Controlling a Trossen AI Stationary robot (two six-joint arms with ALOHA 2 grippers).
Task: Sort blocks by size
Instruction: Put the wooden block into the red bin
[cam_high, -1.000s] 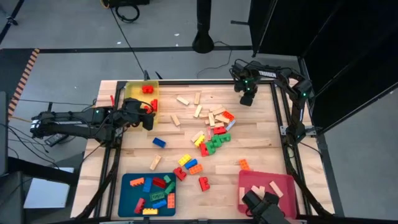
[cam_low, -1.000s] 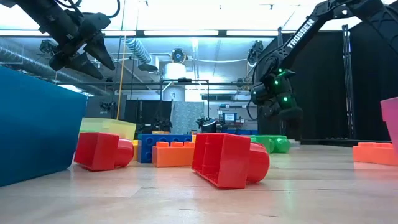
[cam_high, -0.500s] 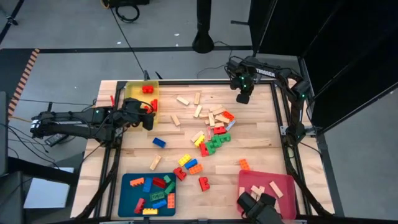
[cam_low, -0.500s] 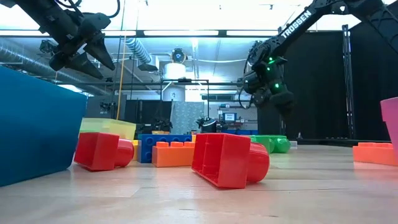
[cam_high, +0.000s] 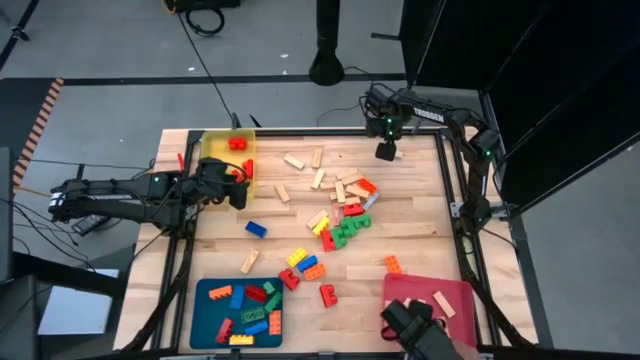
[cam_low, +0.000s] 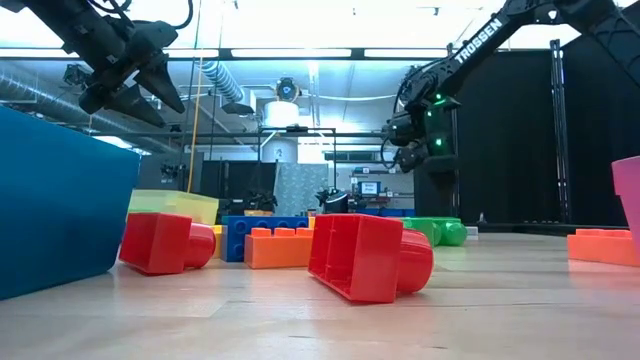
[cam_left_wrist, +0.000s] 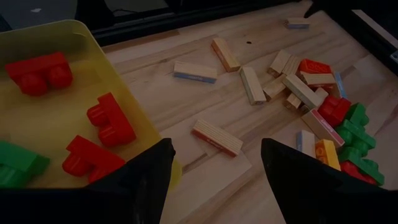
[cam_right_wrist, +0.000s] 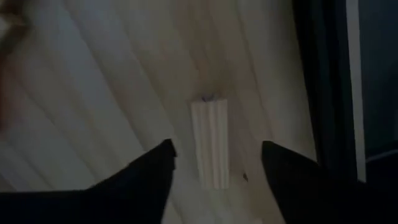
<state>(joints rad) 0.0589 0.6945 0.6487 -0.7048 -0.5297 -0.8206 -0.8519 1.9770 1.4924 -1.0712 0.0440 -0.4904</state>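
Note:
Blocks lie in a loose pile (cam_high: 345, 215) at the table's middle: studded red, green, yellow and blue bricks mixed with pale wooden bars. Near the far right corner, one wooden bar (cam_right_wrist: 210, 143) lies flat on the table (cam_high: 385, 152). My right gripper (cam_right_wrist: 217, 149) hangs open over it, a finger on either side and not touching. My left gripper (cam_left_wrist: 214, 186) hovers open with nothing between its fingers, by the right rim of the yellow tray (cam_left_wrist: 62, 31). That tray holds red bricks (cam_left_wrist: 112, 118) and a green one.
A blue tray (cam_high: 205, 300) with several bricks sits at the near left. A pink tray (cam_high: 455, 290) with wooden bars sits at the near right, and a dark device (cam_high: 415, 330) overlaps its near edge. Loose bricks (cam_high: 325, 295) lie between them. Black frame posts line the table's right side.
My right gripper has moved toward the table's far edge and a little left. A pale wooden bar now shows on the table beneath it, where earlier the high view showed only the dark gripper.

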